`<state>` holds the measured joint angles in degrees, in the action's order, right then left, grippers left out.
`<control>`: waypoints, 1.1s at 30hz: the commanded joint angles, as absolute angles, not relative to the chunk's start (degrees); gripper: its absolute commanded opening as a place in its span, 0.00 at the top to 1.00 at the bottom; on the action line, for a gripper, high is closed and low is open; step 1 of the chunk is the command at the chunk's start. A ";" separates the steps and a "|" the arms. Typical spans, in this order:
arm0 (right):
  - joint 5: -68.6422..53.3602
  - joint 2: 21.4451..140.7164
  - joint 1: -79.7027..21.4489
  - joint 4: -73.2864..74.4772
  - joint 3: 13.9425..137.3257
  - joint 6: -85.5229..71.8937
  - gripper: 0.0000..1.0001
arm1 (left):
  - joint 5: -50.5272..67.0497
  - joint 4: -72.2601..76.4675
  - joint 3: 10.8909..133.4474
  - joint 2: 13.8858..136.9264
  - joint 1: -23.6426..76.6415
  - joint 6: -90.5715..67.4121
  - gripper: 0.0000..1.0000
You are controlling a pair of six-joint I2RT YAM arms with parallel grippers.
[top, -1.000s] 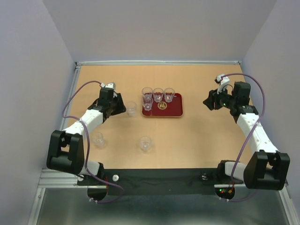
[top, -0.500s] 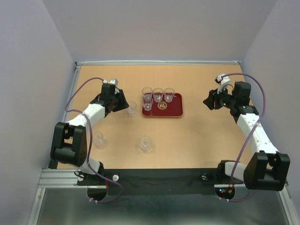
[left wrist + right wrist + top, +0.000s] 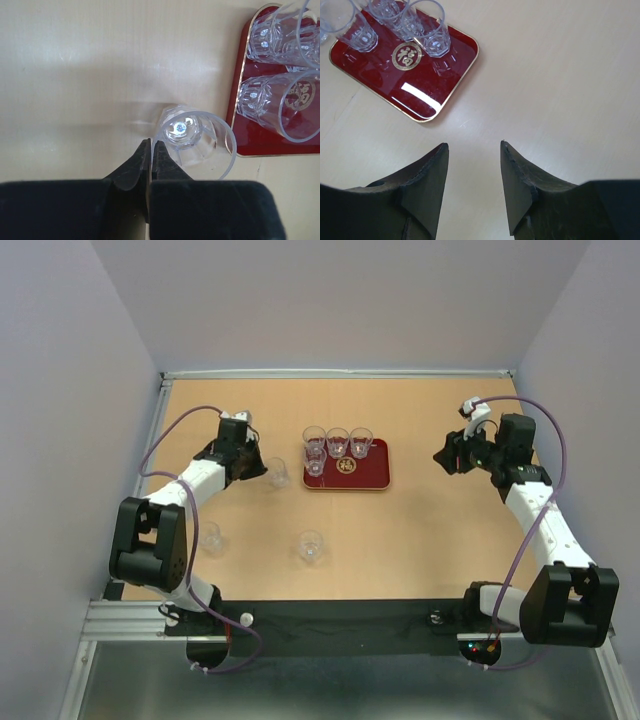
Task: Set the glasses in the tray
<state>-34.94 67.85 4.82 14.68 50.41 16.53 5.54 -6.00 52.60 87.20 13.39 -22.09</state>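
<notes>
The dark red tray (image 3: 372, 472) lies at the table's far middle with several clear glasses (image 3: 338, 441) along its left and far side. My left gripper (image 3: 257, 468) is shut, pinching the near wall of one glass (image 3: 278, 473) just left of the tray. In the left wrist view its tips (image 3: 151, 143) clamp the rim of that glass (image 3: 192, 140), with the tray (image 3: 265, 148) to the right. My right gripper (image 3: 443, 455) is open and empty to the right of the tray, over bare table in the right wrist view (image 3: 472, 147); the tray (image 3: 427, 82) is far left there.
Two more clear glasses stand loose on the near part of the table, one at the left (image 3: 208, 537) and one in the middle (image 3: 311, 545). Grey walls enclose the table on three sides.
My left wrist has shifted a little toward the far side and turned beside the glass, which stays at about the same spot. The right arm has not moved.
</notes>
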 commanded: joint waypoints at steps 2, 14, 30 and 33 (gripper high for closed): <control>-35.16 66.45 5.10 11.95 49.66 16.87 0.49 | 4.30 -7.82 55.46 85.88 13.27 -17.94 1.00; -34.98 66.36 5.10 11.95 49.66 17.14 0.49 | 12.57 -8.35 53.26 75.15 16.69 -6.07 1.00; -34.63 66.27 5.10 11.95 49.57 17.58 0.48 | 10.99 -8.88 68.19 82.96 32.42 -4.66 1.00; -34.63 66.18 5.10 11.95 49.48 17.66 0.48 | 8.97 -9.14 73.19 87.79 35.40 -5.01 1.00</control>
<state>-34.83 67.85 4.82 14.50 50.41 16.78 11.68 -10.35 66.57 84.38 32.38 -4.95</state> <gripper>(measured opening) 0.514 0.095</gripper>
